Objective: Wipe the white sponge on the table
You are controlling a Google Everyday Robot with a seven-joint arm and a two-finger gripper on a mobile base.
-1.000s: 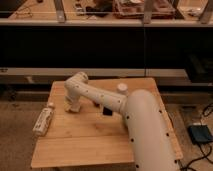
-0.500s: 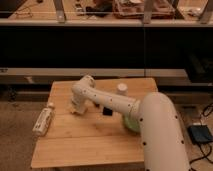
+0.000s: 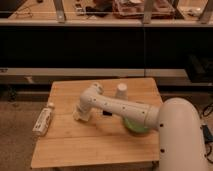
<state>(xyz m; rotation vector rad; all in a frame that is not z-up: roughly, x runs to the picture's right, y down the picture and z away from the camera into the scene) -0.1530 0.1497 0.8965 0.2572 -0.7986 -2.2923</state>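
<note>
The table [image 3: 70,145] has a light wooden plank top. My white arm reaches across it from the lower right, bent at an elbow [image 3: 94,91]. The gripper [image 3: 81,114] points down onto the left-middle of the tabletop. It is shut on a small off-white pad at its tip, the white sponge [image 3: 78,117], which rests against the wood. The arm's wrist hides most of the sponge.
A long white labelled bottle [image 3: 43,121] lies near the table's left edge. A white cup [image 3: 121,90] stands upright at the back. A green object [image 3: 136,126] sits partly under my arm, with a small dark item [image 3: 106,114] beside it. Dark shelving runs behind.
The gripper with the sponge has slid a little to the right and toward the table's front. The arm's elbow has followed to the right. The bottle and the cup have stayed put.
</note>
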